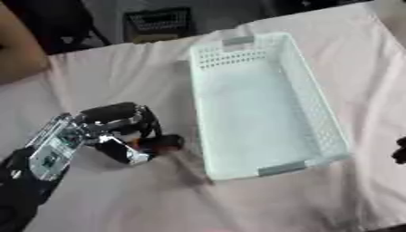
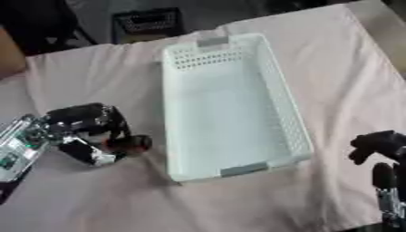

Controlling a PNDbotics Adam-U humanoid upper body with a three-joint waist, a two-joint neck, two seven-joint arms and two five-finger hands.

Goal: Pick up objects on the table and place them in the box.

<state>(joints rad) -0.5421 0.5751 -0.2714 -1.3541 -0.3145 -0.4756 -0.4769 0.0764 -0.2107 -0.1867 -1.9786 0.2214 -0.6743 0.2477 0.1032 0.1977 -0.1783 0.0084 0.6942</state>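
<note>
My left hand [image 1: 119, 129], lower left, curls round a small dark cylinder [image 1: 165, 142] — it is caught near its middle, so lifting toward the white basket [image 1: 317, 108] shouldn't drop it.

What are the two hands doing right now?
Left hand: curled round a small dark object.
Right hand: idle, holding nothing visible; fingers unclear.
</note>
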